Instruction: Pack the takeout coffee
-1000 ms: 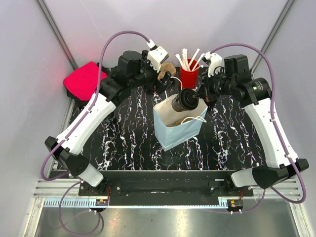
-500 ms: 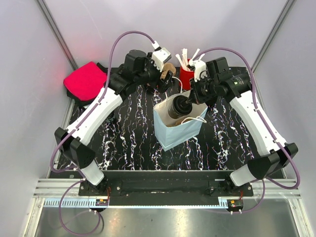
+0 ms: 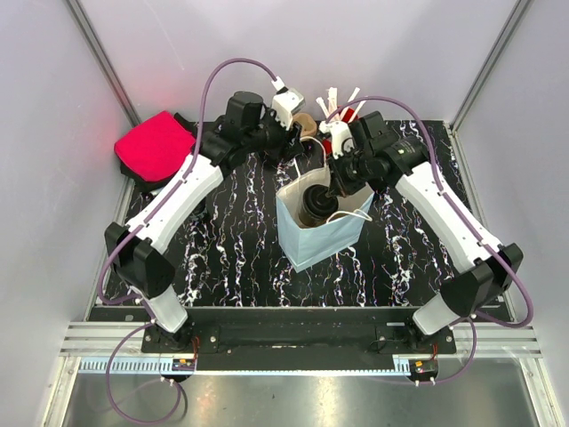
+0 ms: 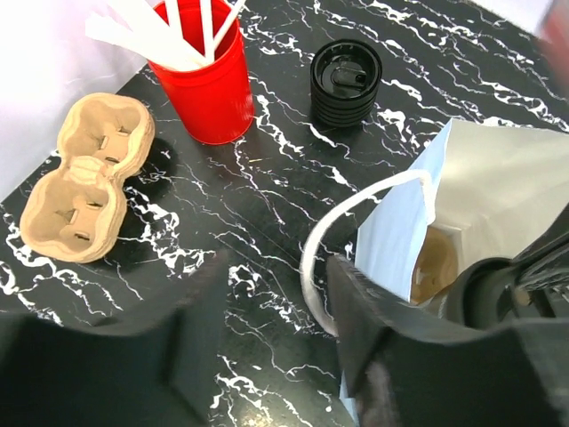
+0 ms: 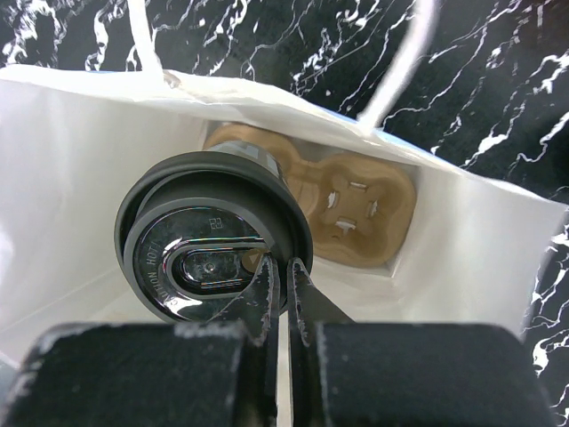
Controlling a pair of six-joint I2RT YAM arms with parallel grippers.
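Note:
The takeout coffee [image 3: 315, 204], a black cup with a black lid [image 5: 209, 258], hangs inside the mouth of the light-blue paper bag [image 3: 313, 242]. My right gripper [image 5: 286, 267] is shut, pinching the lid's rim from above [image 3: 336, 189]. Below it, a brown cup carrier [image 5: 364, 209] lies on the bag's floor. My left gripper [image 4: 280, 294] hovers over the table behind the bag [image 4: 507, 178]. Its jaws stand partly apart, and the bag's white handle loop [image 4: 307, 262] rises just inside the right finger, not pinched.
A red cup of white stirrers [image 4: 204, 80], a second brown cup carrier [image 4: 84, 178] and a short black stack topped by a lid [image 4: 347, 80] stand on the marble table behind the bag. A pink cloth [image 3: 153, 142] lies at the back left corner.
My right arm has swung left and carried the coffee from above the bag's rim down into its mouth. My left gripper has closed in on the bag's handle, its jaws narrowing.

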